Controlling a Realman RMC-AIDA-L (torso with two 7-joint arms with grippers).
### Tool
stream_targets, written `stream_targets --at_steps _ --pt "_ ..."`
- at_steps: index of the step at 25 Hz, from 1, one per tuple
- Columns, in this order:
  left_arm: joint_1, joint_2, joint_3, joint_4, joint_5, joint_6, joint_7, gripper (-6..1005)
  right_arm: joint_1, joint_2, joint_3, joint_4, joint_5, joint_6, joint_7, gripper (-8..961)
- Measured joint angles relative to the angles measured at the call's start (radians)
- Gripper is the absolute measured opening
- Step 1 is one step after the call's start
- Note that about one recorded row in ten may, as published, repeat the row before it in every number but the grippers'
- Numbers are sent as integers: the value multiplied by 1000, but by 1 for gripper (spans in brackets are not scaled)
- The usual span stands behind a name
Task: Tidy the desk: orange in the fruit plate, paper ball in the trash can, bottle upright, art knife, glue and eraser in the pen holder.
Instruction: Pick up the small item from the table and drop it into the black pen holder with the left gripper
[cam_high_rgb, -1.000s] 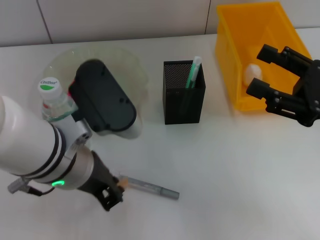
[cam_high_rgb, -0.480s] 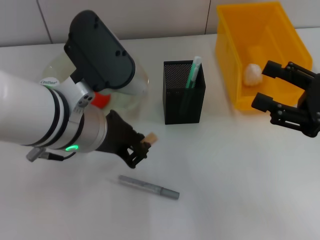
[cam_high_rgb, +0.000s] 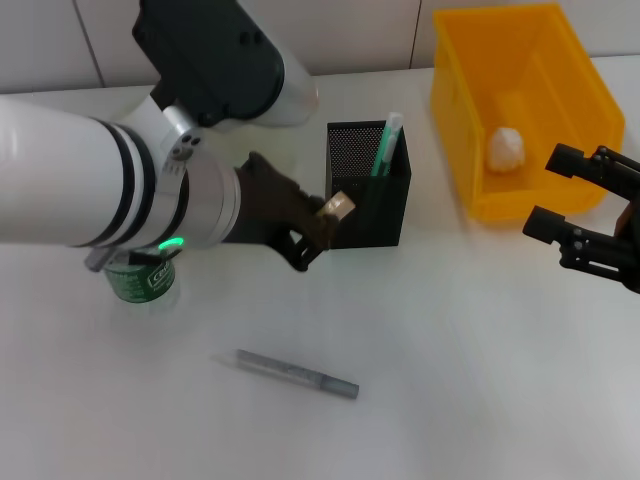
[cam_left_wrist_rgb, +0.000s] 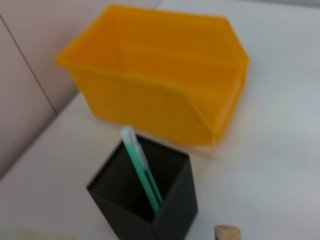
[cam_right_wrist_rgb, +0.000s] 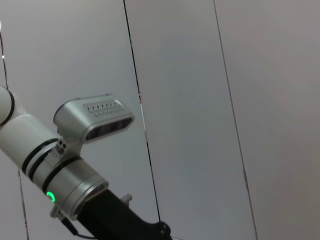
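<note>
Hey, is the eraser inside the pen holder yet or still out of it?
Out. The left gripper holds the eraser beside the pen holder, outside its rim; only a green stick stands inside.

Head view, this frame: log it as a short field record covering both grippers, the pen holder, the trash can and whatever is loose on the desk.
left gripper: shut on the eraser, raised beside the pen holder's near-left corner
right gripper: open, empty, in front of the trash can
pen holder: upright, green stick standing inside
trash can: paper ball inside
bottle: mostly hidden under the left arm, green label showing
grey stick: lying flat on the desk
</note>
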Motion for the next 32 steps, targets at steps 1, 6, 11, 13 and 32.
stream_targets --at_steps 1,6,11,13,32 --pt "-2 0 -1 2 0 -11 2 191 -2 0 0 0 0 -2 0 816" --pt "-9 -1 -10 -5 0 -91 25 198 -10 0 0 1 -1 -11 1 816" --pt "-33 -2 -8 -53 0 -174 39 205 -16 0 -1 0 -4 -18 1 816" --pt "-42 -4 -5 -76 -9 -202 52 208 -17 0 -1 0 -8 -19 1 816" --pt "-172 -6 -8 -369 -164 -451 138 236 -19 0 -1 10 -11 -22 1 816"
